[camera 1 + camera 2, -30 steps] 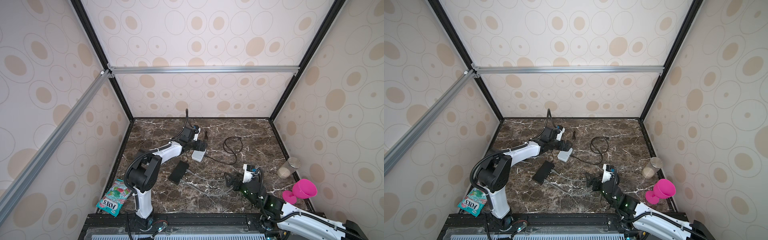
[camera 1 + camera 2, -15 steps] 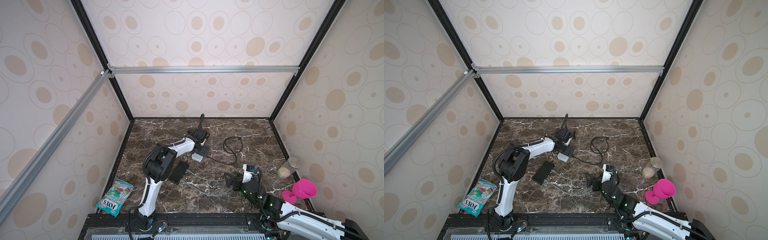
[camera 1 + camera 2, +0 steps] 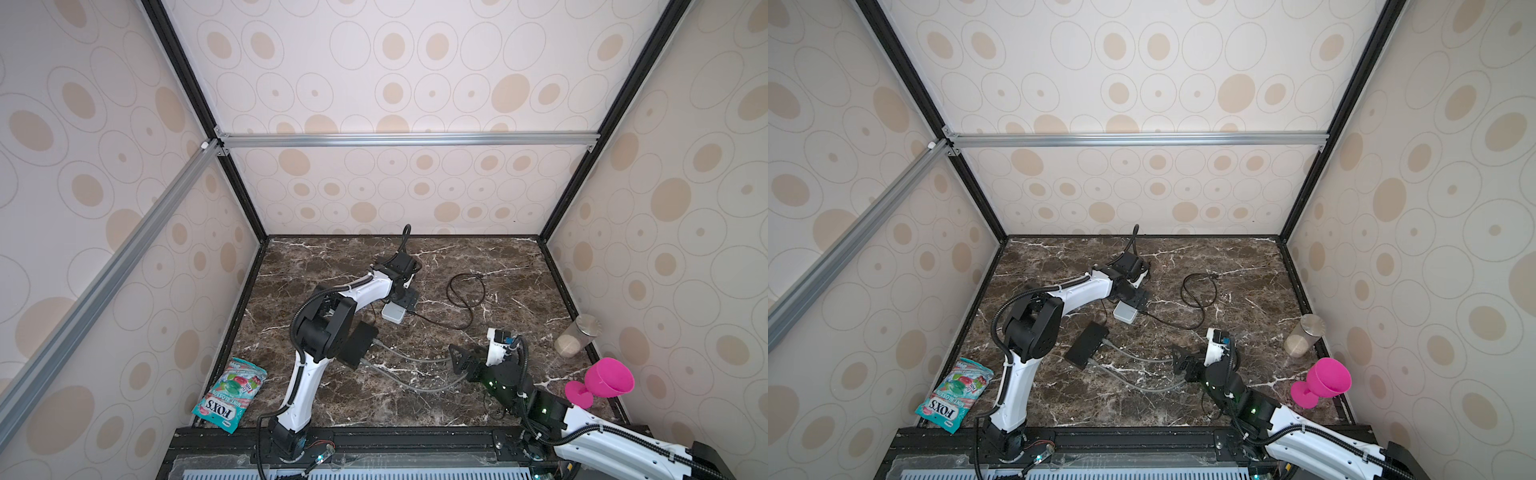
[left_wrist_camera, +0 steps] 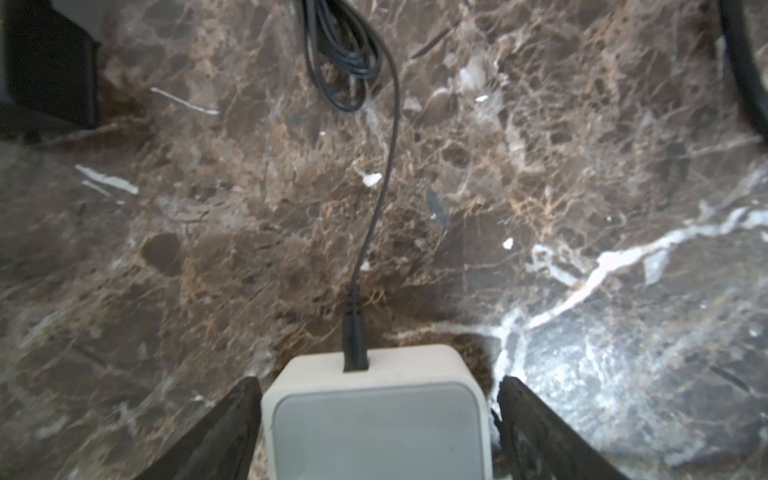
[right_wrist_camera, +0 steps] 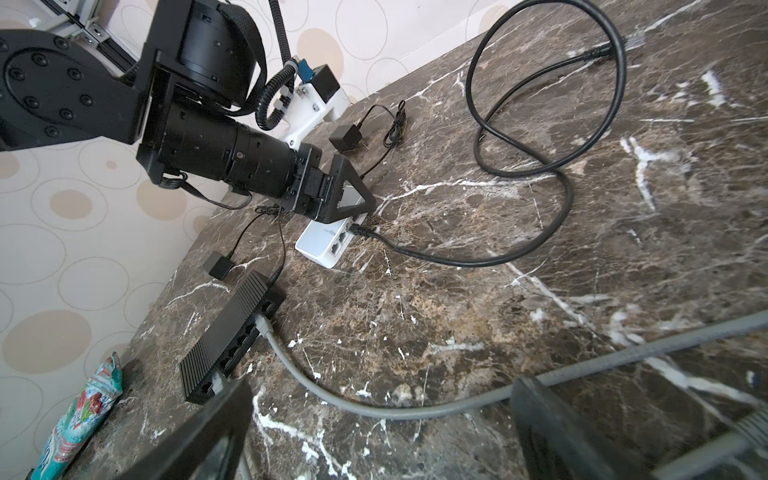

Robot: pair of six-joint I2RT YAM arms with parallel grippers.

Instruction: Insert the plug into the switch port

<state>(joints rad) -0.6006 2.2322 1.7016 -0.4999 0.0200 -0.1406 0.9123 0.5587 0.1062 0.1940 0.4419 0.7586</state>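
A small white switch (image 3: 394,312) (image 3: 1126,312) lies mid-table, with a thick black cable (image 5: 519,249) plugged into one of its front ports. That cable loops away to a loose plug (image 5: 633,40) (image 3: 478,275) lying on the marble. My left gripper (image 4: 376,386) (image 3: 405,301) straddles the white switch (image 4: 378,428), open; one finger is almost against its side, the other stands a little off. My right gripper (image 5: 380,399) (image 3: 461,357) hovers open and empty over a grey cable (image 5: 374,409), far from the plug.
A black switch (image 3: 359,345) (image 5: 226,345) with two grey cables lies in front of the white one. Two black power adapters (image 5: 347,135) (image 5: 220,266) with thin cords sit behind the switches. Candy bag (image 3: 230,395), jar (image 3: 577,338) and pink goblet (image 3: 602,380) line the edges.
My left arm has swung right and its gripper has come down over the white switch, jaws narrowing slightly. The right arm has not moved.
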